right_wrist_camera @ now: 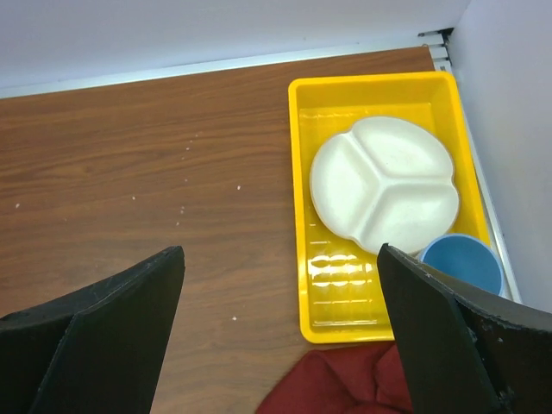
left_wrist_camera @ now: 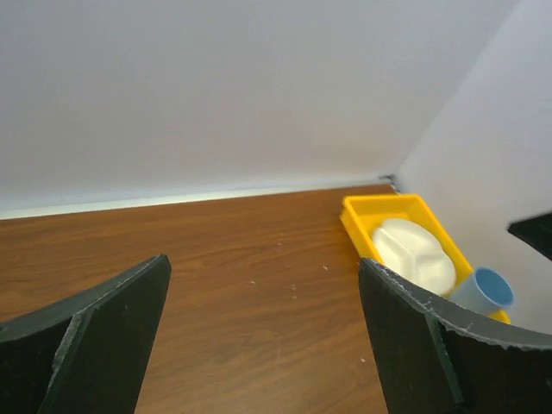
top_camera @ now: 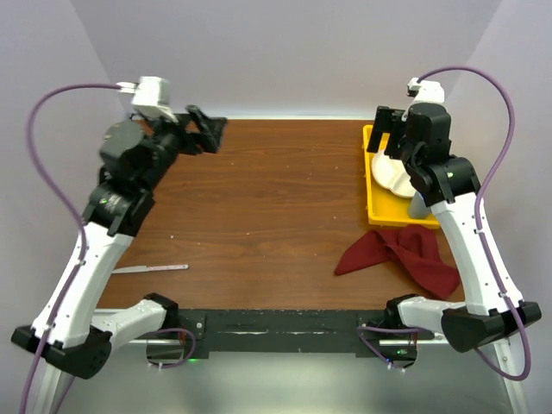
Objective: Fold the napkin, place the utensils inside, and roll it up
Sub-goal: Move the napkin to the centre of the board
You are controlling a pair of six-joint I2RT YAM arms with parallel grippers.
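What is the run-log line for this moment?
stage: folding not started | napkin: crumpled, near right | utensil: on table, near left | left gripper: open, empty | right gripper: open, empty, by yellow tray

Top external: high at the near edge, looking down on the whole wooden table (top_camera: pixel 259 216). Left wrist: high, facing the far right corner. Right wrist: steeply down, seemingly nearer. Shared by both: yellow tray (right_wrist_camera: pixel 336 297), divided plate (right_wrist_camera: pixel 384 181), blue cup (right_wrist_camera: pixel 461 263).
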